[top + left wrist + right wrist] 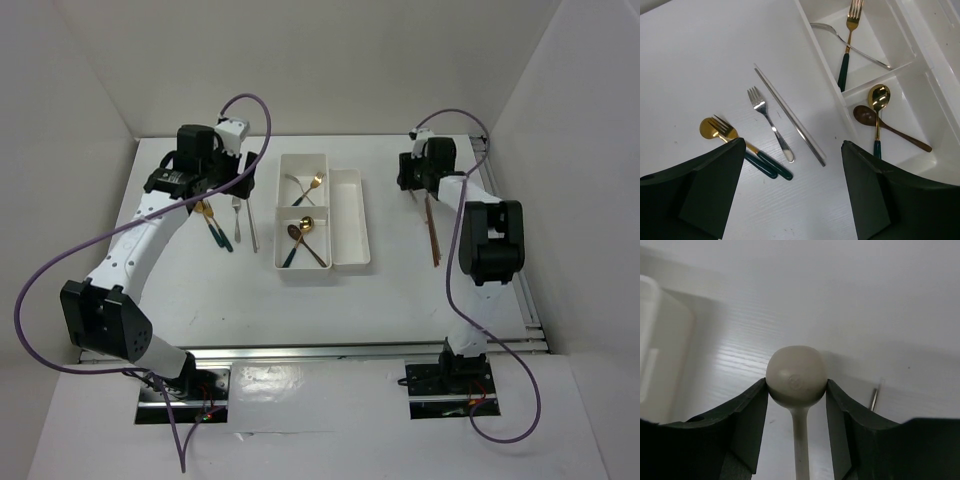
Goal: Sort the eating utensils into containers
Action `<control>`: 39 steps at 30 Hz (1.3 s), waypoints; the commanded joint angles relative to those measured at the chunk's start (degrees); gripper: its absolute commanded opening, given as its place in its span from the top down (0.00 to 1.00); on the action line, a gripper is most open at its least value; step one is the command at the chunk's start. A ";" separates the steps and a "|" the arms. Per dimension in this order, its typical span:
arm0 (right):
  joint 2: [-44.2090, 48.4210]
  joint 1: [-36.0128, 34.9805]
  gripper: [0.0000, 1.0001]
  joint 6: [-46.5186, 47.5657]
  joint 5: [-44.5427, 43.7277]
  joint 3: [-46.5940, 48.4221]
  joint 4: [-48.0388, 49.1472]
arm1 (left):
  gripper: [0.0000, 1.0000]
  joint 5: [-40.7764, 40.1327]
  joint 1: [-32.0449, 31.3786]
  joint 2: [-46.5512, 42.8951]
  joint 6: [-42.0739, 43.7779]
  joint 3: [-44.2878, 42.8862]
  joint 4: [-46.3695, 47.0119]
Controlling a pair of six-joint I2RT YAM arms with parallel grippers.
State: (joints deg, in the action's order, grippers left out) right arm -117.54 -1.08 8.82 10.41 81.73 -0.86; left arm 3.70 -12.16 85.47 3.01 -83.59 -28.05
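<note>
Right fingers (747, 425) clamp the white spoon (796, 375) by its bowl, handle trailing back between them, likely for carriage to the divided tray (303, 207). Your left fingers (705, 185) stand wide, empty; the silver fork (771, 127) lies on the bench (700, 60) just ahead.

Nothing legible anywhere; the faint embossed mark on the white spoon (796, 376) is unreadable.

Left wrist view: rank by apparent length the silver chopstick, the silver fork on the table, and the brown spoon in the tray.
1. silver chopstick: clearly the longest.
2. brown spoon and silver fork: these look about the same length, so I am not ranking them.
</note>
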 commanded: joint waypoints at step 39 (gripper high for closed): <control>9.61 -34.34 1.00 -26.75 5.67 -7.03 21.86 | 0.01 3.06 21.66 -17.80 -5.55 16.00 -3.41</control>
State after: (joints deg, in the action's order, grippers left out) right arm -107.28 -34.52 -17.21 17.08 74.76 15.03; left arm 6.48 9.17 69.60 -3.18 -67.77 -31.88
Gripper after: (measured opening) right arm 0.537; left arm 0.993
